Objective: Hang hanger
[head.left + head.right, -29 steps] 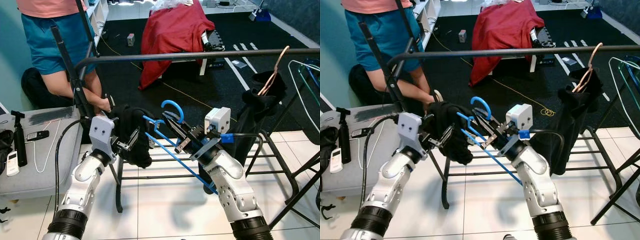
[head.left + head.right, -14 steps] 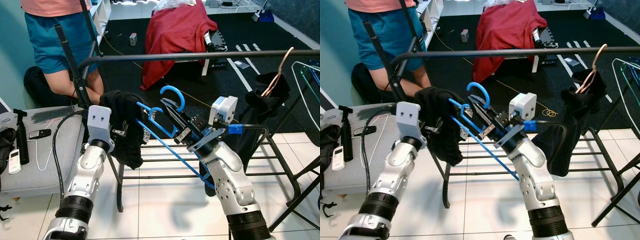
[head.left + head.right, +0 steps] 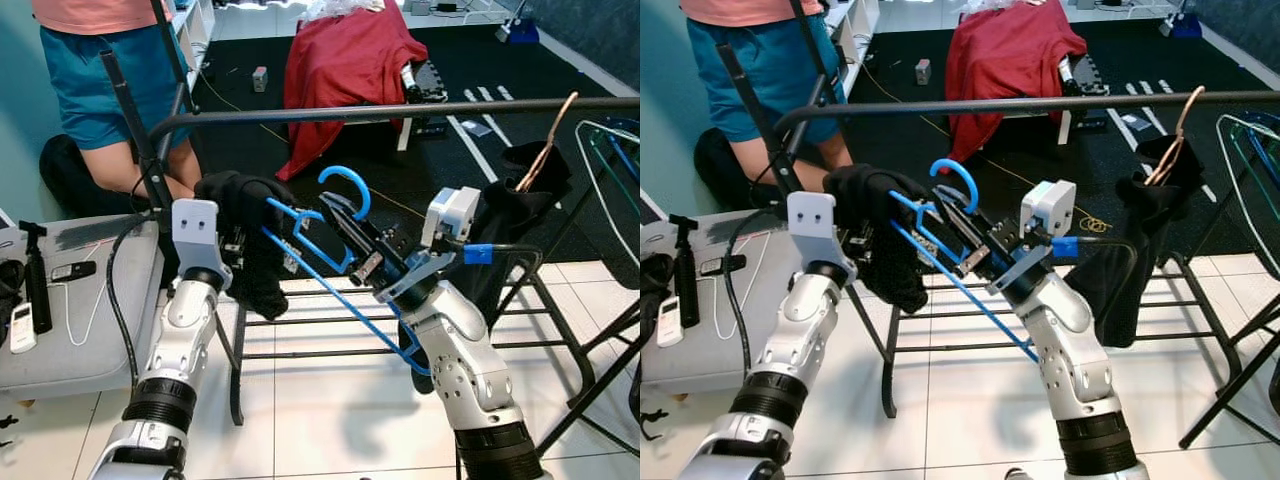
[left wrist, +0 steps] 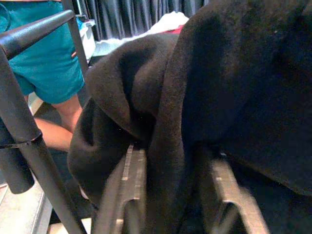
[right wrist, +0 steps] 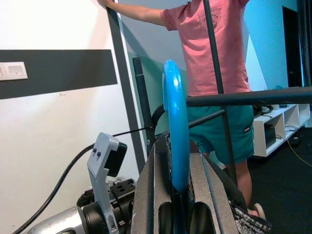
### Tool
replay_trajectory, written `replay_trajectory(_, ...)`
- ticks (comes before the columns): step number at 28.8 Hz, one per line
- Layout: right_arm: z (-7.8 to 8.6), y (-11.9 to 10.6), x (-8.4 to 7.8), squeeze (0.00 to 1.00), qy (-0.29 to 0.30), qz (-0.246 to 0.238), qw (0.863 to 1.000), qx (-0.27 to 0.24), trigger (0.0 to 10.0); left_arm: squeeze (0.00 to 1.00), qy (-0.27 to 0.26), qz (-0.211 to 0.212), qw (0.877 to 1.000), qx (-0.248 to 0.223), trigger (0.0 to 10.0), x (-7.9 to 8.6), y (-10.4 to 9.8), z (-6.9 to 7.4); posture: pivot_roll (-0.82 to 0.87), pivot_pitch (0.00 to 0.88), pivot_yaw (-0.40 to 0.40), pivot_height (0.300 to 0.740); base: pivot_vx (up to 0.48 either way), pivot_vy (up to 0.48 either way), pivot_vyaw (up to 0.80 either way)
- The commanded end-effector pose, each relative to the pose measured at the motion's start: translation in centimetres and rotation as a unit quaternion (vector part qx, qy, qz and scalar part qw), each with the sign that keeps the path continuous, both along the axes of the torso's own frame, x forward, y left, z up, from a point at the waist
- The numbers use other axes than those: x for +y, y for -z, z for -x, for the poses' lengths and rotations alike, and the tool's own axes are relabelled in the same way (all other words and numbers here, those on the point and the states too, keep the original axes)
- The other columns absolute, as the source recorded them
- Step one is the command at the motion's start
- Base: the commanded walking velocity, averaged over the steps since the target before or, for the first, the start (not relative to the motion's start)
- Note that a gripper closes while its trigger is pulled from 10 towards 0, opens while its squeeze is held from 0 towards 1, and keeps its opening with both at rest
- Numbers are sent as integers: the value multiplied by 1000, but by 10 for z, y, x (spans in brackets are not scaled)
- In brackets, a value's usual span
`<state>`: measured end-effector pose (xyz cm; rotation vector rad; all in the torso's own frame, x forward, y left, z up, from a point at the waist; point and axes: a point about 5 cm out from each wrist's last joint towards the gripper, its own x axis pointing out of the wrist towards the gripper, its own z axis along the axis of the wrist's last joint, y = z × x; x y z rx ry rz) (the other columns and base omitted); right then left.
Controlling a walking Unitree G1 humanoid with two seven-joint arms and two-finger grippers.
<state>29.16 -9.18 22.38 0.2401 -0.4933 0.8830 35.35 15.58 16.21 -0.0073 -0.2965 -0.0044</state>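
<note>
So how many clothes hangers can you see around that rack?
3 at least: a blue plastic hanger gripped by the right gripper, a pinkish hanger on the black metal rail carrying a dark garment, and a pale wire hanger far right. Others may be hidden.

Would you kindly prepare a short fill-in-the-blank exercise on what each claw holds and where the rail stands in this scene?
1. The right claw is shut on the neck of a hanger whose colour is ____.
2. The left claw grips a garment whose colour is ____.
3. The hanger's hook sits ____ the black rail, not yet over it.
4. Draped over furniture beyond the rail is a cloth coloured ____.

Missing words: blue; black; below; red
</note>
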Motion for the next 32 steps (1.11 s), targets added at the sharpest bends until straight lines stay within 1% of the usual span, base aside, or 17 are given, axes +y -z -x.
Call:
replay_trajectory(1,4,-8,4,0,-19,-5,1000,-20,10000,0,-9,-7,1000,-1,0,5,3,2,-119,138,18,740,0,0,0)
replay_trajectory(6,2,-6,2,0,-9,3,1000,-15,10000,0,3,-18,1000,-14,0,6,-2,2,-117,141,15,740,0,0,0)
replay_trajectory(10,-2,1,-1,0,9,14,1000,6,10000,0,8,-20,999,-24,0,10,-8,2,-115,139,15,740,0,0,0)
replay_trajectory(11,-5,8,-3,0,21,25,999,30,10000,0,6,-17,999,-32,0,14,-13,2,-115,138,16,740,0,0,0)
replay_trajectory(12,-5,8,-3,0,21,25,999,30,10000,0,6,-17,999,-32,0,14,-13,2,-115,138,16,740,0,0,0)
replay_trajectory(13,-8,22,-7,0,31,49,996,65,10000,0,-2,-15,999,-48,0,23,-22,2,-111,133,17,740,0,0,0)
replay_trajectory(15,-8,22,-7,0,31,49,996,65,10000,0,-2,-15,999,-48,0,23,-22,2,-111,133,17,740,0,0,0)
replay_trajectory(16,-8,35,-10,0,34,68,993,90,10000,0,-14,-19,998,-60,0,32,-30,1,-110,130,16,740,0,0,0)
replay_trajectory(18,-3,53,-15,0,30,88,987,130,10000,0,-37,-26,997,-68,0,47,-39,0,-107,128,15,740,0,0,0)
replay_trajectory(21,0,58,-16,0,28,92,986,139,10000,0,-45,-30,996,-68,0,52,-41,-2,-106,124,18,740,0,0,0)
replay_trajectory(22,5,64,-18,0,26,98,984,148,10000,0,-54,-33,996,-67,0,55,-42,-3,-106,121,20,740,0,0,0)
replay_trajectory(25,8,68,-19,0,25,102,983,152,10000,0,-58,-35,996,-66,0,57,-43,-4,-106,121,20,740,0,0,0)
replay_trajectory(26,12,73,-20,0,20,108,981,162,10000,0,-62,-38,995,-65,0,58,-43,-5,-109,119,24,740,0,0,0)
replay_trajectory(28,28,93,-20,0,-11,143,968,205,10000,0,-64,-41,995,-61,0,57,-45,-9,-112,122,31,740,0,0,0)
replay_trajectory(29,28,93,-20,0,-11,143,968,205,10000,0,-64,-41,995,-61,0,57,-45,-9,-112,122,31,740,0,0,0)
replay_trajectory(31,33,100,-20,0,-19,154,963,220,10000,0,-62,-40,996,-59,0,55,-46,-11,-112,122,31,740,0,0,0)
replay_trajectory(32,35,107,-24,0,-5,169,958,230,10000,0,-52,-38,996,-61,0,53,-49,-12,-113,123,31,740,0,0,0)
